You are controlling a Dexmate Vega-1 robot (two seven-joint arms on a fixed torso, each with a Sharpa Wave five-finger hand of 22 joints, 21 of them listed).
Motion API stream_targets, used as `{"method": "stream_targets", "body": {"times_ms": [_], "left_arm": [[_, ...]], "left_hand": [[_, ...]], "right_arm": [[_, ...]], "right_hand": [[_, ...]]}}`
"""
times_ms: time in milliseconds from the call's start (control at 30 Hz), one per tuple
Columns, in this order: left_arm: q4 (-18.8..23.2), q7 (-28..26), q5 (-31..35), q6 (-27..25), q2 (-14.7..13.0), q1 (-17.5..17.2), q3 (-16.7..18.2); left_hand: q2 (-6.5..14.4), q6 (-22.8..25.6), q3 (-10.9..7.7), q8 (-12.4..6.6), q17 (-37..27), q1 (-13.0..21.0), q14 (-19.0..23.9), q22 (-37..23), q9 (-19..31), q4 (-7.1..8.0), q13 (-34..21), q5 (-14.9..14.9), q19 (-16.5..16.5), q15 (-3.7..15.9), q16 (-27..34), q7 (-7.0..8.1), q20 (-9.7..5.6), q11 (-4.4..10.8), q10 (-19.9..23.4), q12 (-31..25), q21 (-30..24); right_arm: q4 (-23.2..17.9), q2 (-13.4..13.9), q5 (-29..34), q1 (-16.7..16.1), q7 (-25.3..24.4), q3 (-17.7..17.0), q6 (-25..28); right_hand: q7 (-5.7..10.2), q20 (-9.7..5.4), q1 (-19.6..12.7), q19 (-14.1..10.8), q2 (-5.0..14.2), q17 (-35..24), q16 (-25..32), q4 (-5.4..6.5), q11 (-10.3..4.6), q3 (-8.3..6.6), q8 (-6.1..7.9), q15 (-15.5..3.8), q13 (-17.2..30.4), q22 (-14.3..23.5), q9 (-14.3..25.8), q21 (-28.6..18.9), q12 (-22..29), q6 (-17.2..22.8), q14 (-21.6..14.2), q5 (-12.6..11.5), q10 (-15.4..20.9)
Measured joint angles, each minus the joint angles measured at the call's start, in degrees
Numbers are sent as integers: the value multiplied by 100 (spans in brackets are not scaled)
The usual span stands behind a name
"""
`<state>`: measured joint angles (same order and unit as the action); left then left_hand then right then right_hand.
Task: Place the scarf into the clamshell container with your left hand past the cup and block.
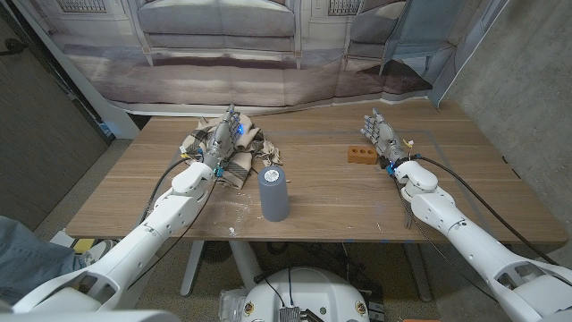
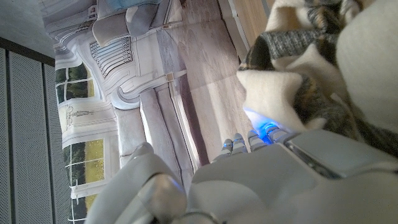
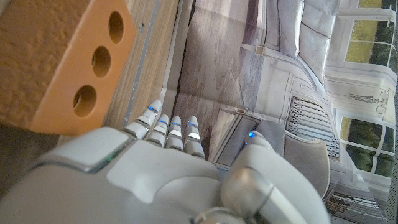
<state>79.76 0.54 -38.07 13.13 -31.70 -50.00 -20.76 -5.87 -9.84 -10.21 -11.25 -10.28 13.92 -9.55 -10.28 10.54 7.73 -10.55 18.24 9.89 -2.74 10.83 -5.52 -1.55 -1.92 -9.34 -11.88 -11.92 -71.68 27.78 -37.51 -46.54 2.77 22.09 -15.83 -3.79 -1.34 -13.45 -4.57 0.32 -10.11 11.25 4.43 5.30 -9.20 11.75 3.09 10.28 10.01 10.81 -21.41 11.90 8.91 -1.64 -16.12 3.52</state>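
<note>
A beige and grey plaid scarf [image 1: 243,154] lies bunched at the table's far left. My left hand [image 1: 222,136] is above it with fingers stretched out, and their tips do not touch the folds of the scarf [image 2: 323,74]. I see no fold gripped. Flat tan pieces show under the scarf's near side; I cannot tell whether they are the clamshell container. A grey-blue cup [image 1: 273,192] stands upright to the right of and nearer than the scarf. An orange block [image 1: 360,155] with holes lies further right. My right hand [image 1: 382,139] stands empty just right of the block [image 3: 56,62], fingers straight.
The wooden table [image 1: 340,201] has bare room between the cup and the block and along its near edge. A printed backdrop hangs behind the far edge. A person's knee shows at the picture's lower left corner.
</note>
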Motion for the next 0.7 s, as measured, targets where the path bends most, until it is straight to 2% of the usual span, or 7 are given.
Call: {"method": "stream_targets", "body": {"times_ms": [200, 300, 333, 433, 533, 700], "left_arm": [[176, -30, -43, -143, -112, -63, 47], [236, -30, -43, -143, -146, -96, 74], [252, -30, -43, -143, -154, -105, 85], [286, -85, -51, -172, -163, -127, 107], [311, -88, -51, -166, -167, -136, 119], [315, -95, -14, -75, -170, -127, 122]], "left_hand": [[23, 0, -24, -23, 0, 22, 0, 0, 0, -24, 0, 21, 0, 0, 23, 0, 0, 18, 61, -27, 0], [53, 0, -24, -22, 0, 53, 0, 0, 0, -24, 1, 21, 0, 0, 24, 0, 0, 31, 74, -27, 0], [56, -1, -24, -22, 1, 56, 0, 0, 0, -24, 1, 21, 0, 0, 24, 2, 0, 27, 96, -27, 0], [78, -20, -24, -66, 1, 78, 0, 0, 0, -24, 1, 21, 0, 0, 24, 20, 0, -1, 162, -32, 0], [98, -20, -24, -66, 1, 98, 0, 1, 0, -24, 1, 42, 0, 0, 24, 20, 0, 29, 194, -66, 0], [98, -19, -22, -66, 1, 98, 1, 1, -1, -26, 1, 42, 21, 0, 24, 20, 21, -3, 225, -66, 0]], "right_arm": [[-21, 6, 0, -24, -18, 2, -6], [-21, 6, 0, -24, -57, 2, -5], [-203, 97, 1, -116, -73, -29, -3], [-275, 133, 2, -154, -105, -51, 12], [-310, 149, 3, -174, -134, -59, 26], [-387, 179, 12, -210, -180, -77, 50]], "right_hand": [[52, -23, -15, -22, 15, -18, 0, -39, -131, -6, 0, -62, 0, 0, 0, 46, 52, -53, -63, 23, 132], [52, -31, -15, -31, 16, -18, 0, -39, -132, -6, 0, -62, -1, 0, 0, 46, 52, -53, -62, 23, 132], [52, -31, -15, -31, 16, -18, 0, -39, -131, -6, 0, -62, -1, 0, -1, 58, 52, -53, -62, 45, 132], [52, -31, -15, -30, 16, -17, 0, -39, -110, -6, 0, -62, -1, 0, -1, 68, 52, -53, -62, 45, 153], [52, -31, -15, -30, 16, -17, 0, -39, -120, -6, 0, -97, -1, -1, -1, 67, 86, -53, -97, 45, 181], [30, -31, -15, -30, 16, -17, 0, -63, -162, 18, 0, -104, -1, -1, -5, 68, 96, -31, -103, 67, 223]]}}
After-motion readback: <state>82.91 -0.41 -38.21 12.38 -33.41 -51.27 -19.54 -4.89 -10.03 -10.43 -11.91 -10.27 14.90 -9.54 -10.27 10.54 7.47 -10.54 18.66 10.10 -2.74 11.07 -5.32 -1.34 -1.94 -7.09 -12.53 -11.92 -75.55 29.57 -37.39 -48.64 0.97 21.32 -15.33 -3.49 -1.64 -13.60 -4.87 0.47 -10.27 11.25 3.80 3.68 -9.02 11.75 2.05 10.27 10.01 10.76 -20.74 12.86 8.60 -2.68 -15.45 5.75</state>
